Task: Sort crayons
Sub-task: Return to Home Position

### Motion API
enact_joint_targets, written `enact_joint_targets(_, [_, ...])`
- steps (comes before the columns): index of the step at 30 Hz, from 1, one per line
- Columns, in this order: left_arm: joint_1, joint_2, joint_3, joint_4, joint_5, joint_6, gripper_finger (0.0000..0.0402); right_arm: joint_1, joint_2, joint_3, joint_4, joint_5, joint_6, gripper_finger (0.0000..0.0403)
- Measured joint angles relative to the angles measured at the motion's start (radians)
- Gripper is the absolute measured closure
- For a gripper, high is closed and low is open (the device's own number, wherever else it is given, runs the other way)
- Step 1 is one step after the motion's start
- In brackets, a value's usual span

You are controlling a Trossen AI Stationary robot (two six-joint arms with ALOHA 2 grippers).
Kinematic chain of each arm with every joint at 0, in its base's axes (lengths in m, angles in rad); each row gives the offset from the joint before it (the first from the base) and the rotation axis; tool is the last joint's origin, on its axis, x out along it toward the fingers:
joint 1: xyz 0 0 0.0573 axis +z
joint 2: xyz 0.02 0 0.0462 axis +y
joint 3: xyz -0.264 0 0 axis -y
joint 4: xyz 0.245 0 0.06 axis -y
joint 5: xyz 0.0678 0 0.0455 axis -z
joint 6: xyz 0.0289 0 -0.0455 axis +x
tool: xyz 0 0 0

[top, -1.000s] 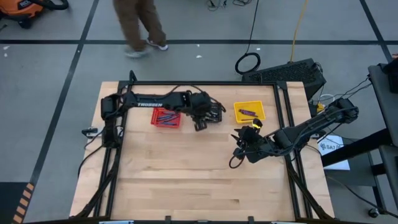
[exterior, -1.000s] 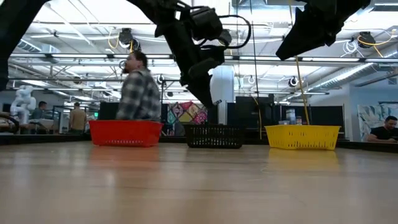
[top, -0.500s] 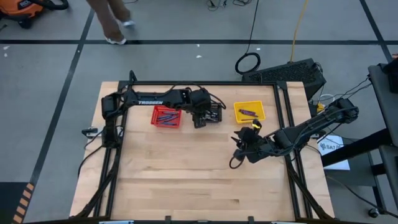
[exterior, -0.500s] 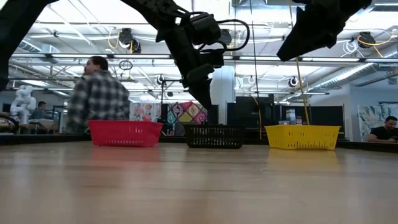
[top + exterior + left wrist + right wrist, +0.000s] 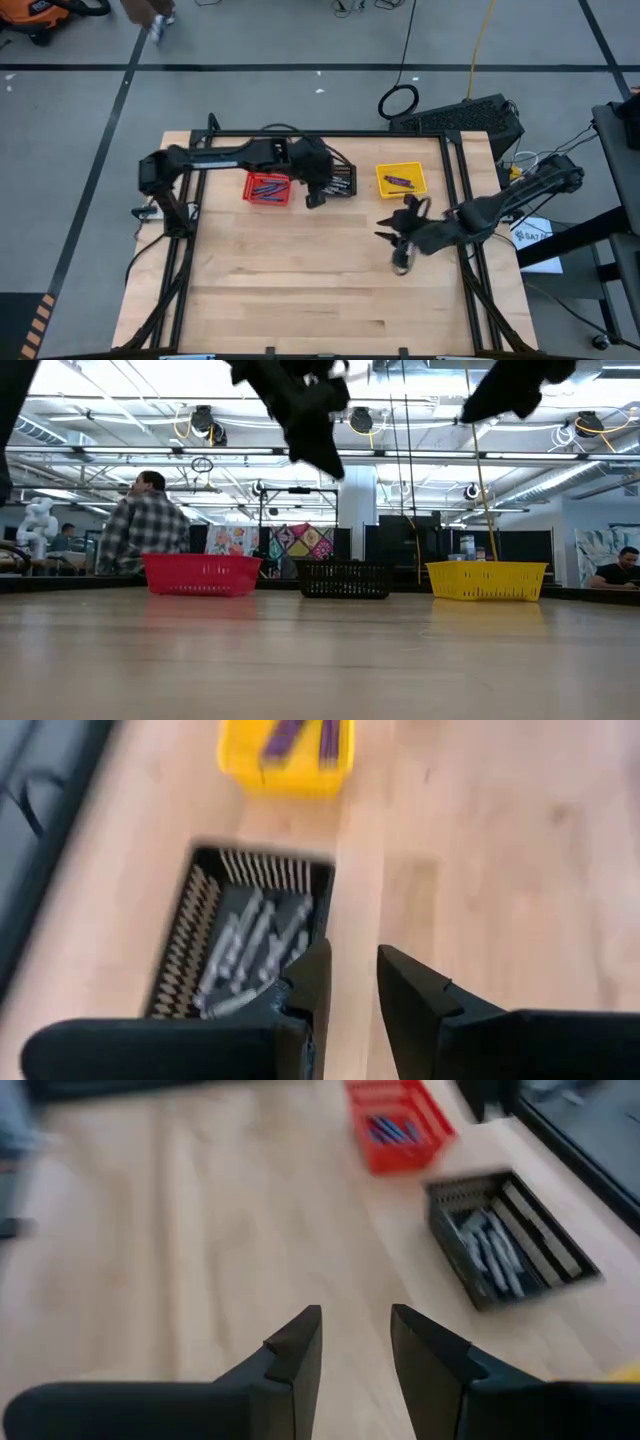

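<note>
Spanning most of the high view, the wooden table (image 5: 300,290) carries three small baskets in a row along its far side: the red basket (image 5: 200,574), the black basket (image 5: 345,579) and the yellow basket (image 5: 487,581). The left arm (image 5: 240,158) reaches along that row. The left gripper (image 5: 353,955) hangs raised just beside the black basket, at the corner toward the red one. Its fingers are parted by a narrow gap with nothing between them. The right gripper (image 5: 355,1320) hovers over bare wood on the near side of the yellow basket, apart from all three, its fingers a little wider and likewise empty.

Blue crayons (image 5: 392,1128) lie in the red basket, grey crayons (image 5: 245,945) in the black and purple crayons (image 5: 397,180) in the yellow. No loose stick shows on the wood, so the sorting looks finished and only the withdrawal remains.

The grey crayons lie just below and to one side of the left gripper, which is much the nearer of the two. Their long axes run roughly along the row, the way its fingers point. A retreat upward and back would best keep those fingers off the basket's rim.
</note>
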Motion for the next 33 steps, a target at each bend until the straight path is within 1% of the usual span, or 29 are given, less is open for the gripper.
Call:
enact_joint_targets(3, [-0.008,-0.089,-0.01,-0.006,0.001,0.008,0.0317,0.012,-0.113,0.0,0.022,-0.073,-0.119,0.0293])
enact_joint_targets(6, [-0.01,-0.197,-0.063,0.005,0.001,0.008,0.0317,0.015,-0.249,0.0,0.037,-0.192,-0.234,0.0293])
enact_joint_targets(8, [-0.01,-0.282,-0.116,0.011,0.001,0.001,0.0317,0.015,-0.337,0.0,0.041,-0.267,-0.294,0.0293])
enact_joint_targets(11, [-0.011,-0.427,-0.22,0.067,0.001,-0.005,0.0317,0.018,-0.456,-0.029,0.085,-0.353,-0.377,0.0293])
enact_joint_targets(13, [-0.025,-0.523,-0.308,0.146,-0.001,-0.025,0.0317,0.018,-0.529,-0.078,0.129,-0.403,-0.423,0.0293])
enact_joint_targets(14, [-0.031,-0.576,-0.354,0.185,-0.002,-0.028,0.0317,0.018,-0.567,-0.107,0.151,-0.414,-0.437,0.0293])
enact_joint_targets(18, [-0.071,-0.771,-0.545,0.318,-0.002,-0.056,0.0317,0.018,-0.718,-0.261,0.218,-0.407,-0.434,0.0293])
enact_joint_targets(23, [-0.122,-0.972,-0.753,0.423,-0.026,-0.106,0.0317,0.018,-0.875,-0.473,0.383,-0.408,-0.461,0.0293])
enact_joint_targets(29, [-0.18,-1.125,-0.96,0.544,-0.047,-0.129,0.0317,0.018,-1.027,-0.668,0.512,-0.407,-0.505,0.0293])
enact_joint_targets(33, [-0.214,-1.195,-1.107,0.648,-0.106,-0.133,0.0317,0.018,-1.109,-0.767,0.564,-0.408,-0.52,0.0293])
